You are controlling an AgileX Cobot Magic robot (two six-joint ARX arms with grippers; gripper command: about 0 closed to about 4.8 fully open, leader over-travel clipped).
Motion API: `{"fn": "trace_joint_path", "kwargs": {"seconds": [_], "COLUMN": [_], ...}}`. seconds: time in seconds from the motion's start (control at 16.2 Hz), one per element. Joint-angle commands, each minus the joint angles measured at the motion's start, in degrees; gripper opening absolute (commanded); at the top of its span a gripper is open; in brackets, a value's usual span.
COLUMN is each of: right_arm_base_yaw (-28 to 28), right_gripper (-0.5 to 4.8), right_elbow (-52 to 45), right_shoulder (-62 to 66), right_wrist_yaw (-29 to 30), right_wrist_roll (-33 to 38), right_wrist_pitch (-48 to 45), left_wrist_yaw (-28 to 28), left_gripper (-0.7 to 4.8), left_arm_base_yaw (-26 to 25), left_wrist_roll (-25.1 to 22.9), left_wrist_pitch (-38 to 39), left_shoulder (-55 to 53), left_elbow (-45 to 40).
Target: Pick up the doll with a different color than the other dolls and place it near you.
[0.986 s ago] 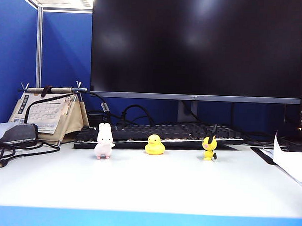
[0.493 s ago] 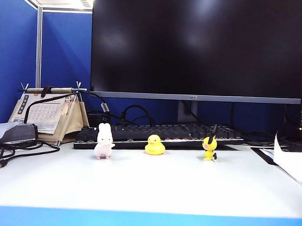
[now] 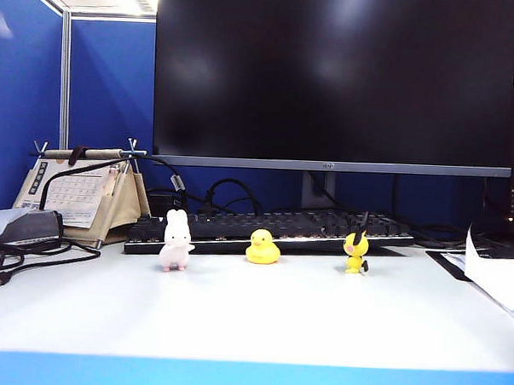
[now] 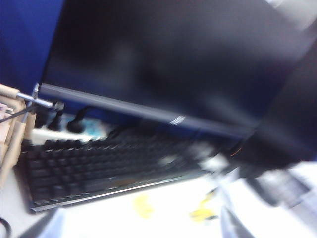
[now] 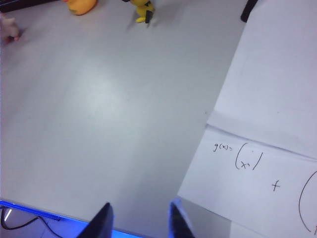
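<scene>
Exterior view: pink-white rabbit (image 3: 177, 241) standing untouched beside yellow duck (image 3: 262, 247); right gripper (image 5: 139, 223) out of frame, jaws parted, gripping nothing; left gripper barely in frame, blurred, can't tell.

On the white counter (image 3: 260, 316) stand three small dolls: one pale pink-white rabbit doll (image 3: 177, 240) and two yellow ones, a rounded rubber duck (image 3: 262, 247) and a black-eared figurine (image 3: 355, 251). Behind them are one black keyboard (image 3: 272, 229) and one dark monitor (image 3: 334, 76).
</scene>
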State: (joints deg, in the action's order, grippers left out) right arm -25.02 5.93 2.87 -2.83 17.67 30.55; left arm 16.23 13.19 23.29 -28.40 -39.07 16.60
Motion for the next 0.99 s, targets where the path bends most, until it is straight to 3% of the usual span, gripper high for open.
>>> {"fn": "trace_joint_path", "kwargs": {"seconds": [0.06,0.18,0.37,0.68,0.99], "right_arm_base_yaw": [-0.11,-0.11,-0.11,-0.09,-0.11], "right_gripper": [1.48,1.48,1.48,1.48,1.48], "right_elbow": [-0.35,-0.35,-0.35,-0.35,-0.35], "right_shoulder": [0.0,0.02,0.0,0.0,0.0], "right_wrist_yaw": [-0.04,-0.04,-0.04,-0.04,-0.04], "right_wrist_roll": [-0.15,-0.15,-0.15,-0.15,-0.15], "right_wrist_pitch": [0.46,0.46,0.46,0.46,0.46], "left_wrist_yaw": [0.5,-2.84,-14.05,-18.78,-18.91], "left_gripper": [4.79,4.79,4.79,4.79,4.79], "left_arm_base_yaw": [2.49,7.91,15.43,16.31,16.39], "left_wrist_roll": [-3.19,-3.45,-7.45,-8.63,-6.56], "left_wrist_pitch": [-8.13,-15.21,-23.96,-17.57,-12.31], "left_shoulder": [-28.65,-39.04,-45.92,-54.18,-59.04], "left_elbow": [6.78,7.19,8.52,15.23,19.8]}}
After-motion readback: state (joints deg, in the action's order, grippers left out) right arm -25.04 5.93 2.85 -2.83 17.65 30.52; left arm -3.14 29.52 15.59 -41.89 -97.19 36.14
